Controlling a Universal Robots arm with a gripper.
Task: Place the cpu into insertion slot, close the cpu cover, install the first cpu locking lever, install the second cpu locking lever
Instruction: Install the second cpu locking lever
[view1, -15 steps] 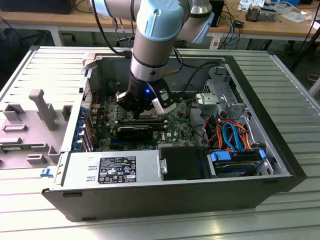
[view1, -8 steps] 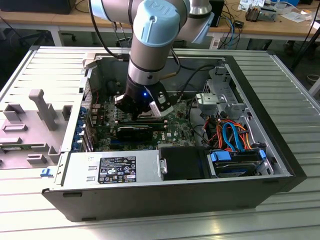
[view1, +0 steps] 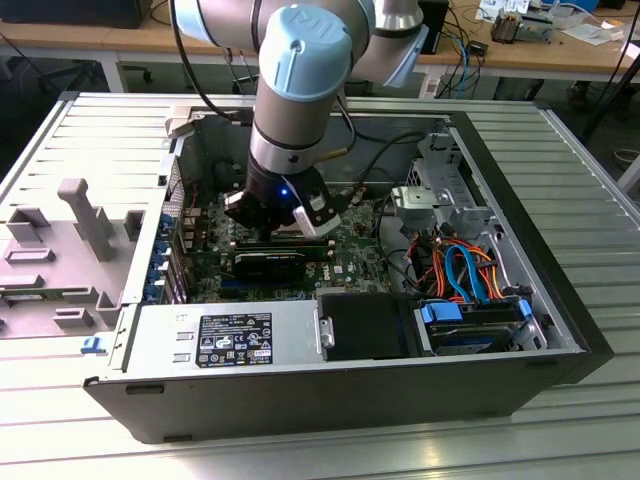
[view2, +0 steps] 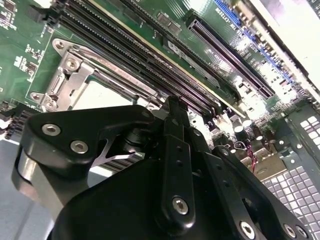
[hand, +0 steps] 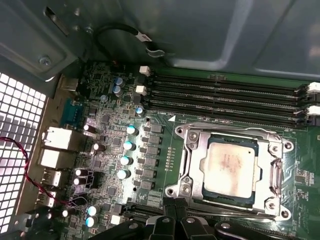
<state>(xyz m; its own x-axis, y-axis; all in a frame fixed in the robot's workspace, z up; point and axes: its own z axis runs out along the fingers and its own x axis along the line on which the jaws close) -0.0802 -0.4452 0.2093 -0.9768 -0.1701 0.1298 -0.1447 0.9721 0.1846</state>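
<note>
The cpu (hand: 231, 169) is a flat square chip with a dull silver top, mottled with faint smudges, lying face up in the slot (hand: 260, 145) on the green board (hand: 160, 150). The cover (hand: 192, 165), a silver-grey frame with a square cutout, lies flat over it, so the chip shows through the opening. The chip's edges run parallel to the 4 long black memory slots (hand: 225, 95) just beside the socket. In the second wrist view the cover (view2: 70, 82) and a pale patch of the cpu (view2: 100, 97) show past the gripper's black links, which hide the rest of the socket.

The gripper (hand: 175, 207) hangs just above the cover's near edge; its 2 black fingertips (hand: 169, 206) sit pressed together with nothing between them. In the exterior view the arm (view1: 300, 90) reaches down into the open case (view1: 520, 300), and the wrist blocks the socket.
</note>
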